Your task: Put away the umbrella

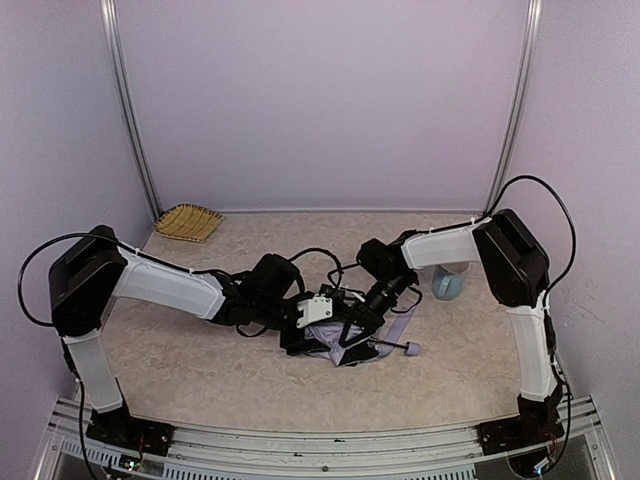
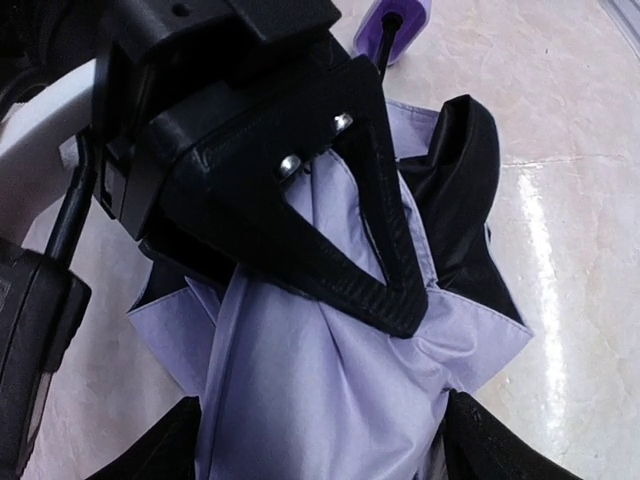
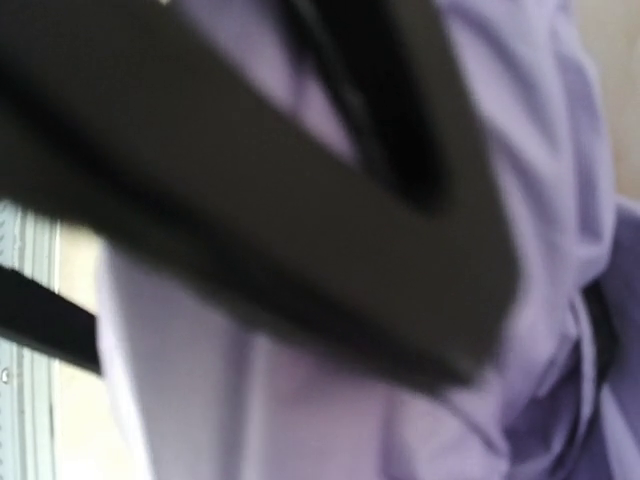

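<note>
Umbrella (image 1: 395,328) lies collapsed mid-table, handle to the right, canopy loose. Right gripper (image 2: 400,308) has narrow jaws and apparently pinches gathered fabric (folds converge at its tip), likely to bunch the canopy. Left gripper (image 1: 318,330) stands wide at the umbrella's left end, placed to take the bundle.

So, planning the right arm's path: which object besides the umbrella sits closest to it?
The light-blue cup, just beside that arm's forearm; the woven tray lies in the far-left corner.
</note>
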Tool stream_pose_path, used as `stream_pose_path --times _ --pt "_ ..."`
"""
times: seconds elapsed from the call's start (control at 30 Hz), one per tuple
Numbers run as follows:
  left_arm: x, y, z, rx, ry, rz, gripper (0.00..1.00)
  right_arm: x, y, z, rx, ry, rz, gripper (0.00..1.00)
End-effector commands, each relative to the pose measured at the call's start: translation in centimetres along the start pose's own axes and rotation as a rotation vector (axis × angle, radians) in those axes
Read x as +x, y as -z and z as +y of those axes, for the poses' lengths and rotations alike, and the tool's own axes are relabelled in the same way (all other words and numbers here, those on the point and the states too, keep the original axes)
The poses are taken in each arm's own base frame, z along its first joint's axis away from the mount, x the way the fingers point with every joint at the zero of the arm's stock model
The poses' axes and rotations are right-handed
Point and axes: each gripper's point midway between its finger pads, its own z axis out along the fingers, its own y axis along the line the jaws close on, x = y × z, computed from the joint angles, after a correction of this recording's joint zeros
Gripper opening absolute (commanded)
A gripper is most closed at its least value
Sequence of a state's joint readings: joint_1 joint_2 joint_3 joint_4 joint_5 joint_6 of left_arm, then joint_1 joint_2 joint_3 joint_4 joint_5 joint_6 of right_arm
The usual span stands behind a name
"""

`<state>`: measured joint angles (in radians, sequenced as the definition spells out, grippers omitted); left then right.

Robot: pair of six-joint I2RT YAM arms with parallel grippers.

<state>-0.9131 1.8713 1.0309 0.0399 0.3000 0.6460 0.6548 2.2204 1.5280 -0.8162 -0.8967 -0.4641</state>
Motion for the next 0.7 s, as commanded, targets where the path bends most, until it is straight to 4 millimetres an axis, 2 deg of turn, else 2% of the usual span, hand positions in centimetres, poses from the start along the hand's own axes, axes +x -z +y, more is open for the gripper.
stream_pose_path --times 0.0,0.2,0.3,0.4,0.57,0.67 --pt "0.2 2.4 -4.9 0.182 0.091 -0.043 0.78 0.7 0.6 -6.0 0.179 -0.021 0.001 0.12" --pt "-3.8 4.5 -3.1 0.012 -0.007 -0.143 0.79 1.3 0.4 -5.5 0.163 -0.015 -0.003 0.12" --pt "-4.6 4.9 -3.0 -0.013 -0.069 -0.144 0.79 1.6 0.3 -5.3 0.150 -0.017 0.003 0.12" --pt "-3.1 4.1 -1.6 -0.086 -0.119 -0.068 0.79 1.6 0.2 -4.7 0.120 -0.007 -0.007 0.11" --pt "-0.9 2.3 2.4 -0.155 -0.173 0.038 0.80 2.1 -0.2 -4.4 0.093 -0.002 -0.006 0.11" --pt "0.2 0.8 2.9 -0.121 -0.177 0.053 0.80 2.5 -0.5 -4.4 0.077 -0.005 0.004 0.11"
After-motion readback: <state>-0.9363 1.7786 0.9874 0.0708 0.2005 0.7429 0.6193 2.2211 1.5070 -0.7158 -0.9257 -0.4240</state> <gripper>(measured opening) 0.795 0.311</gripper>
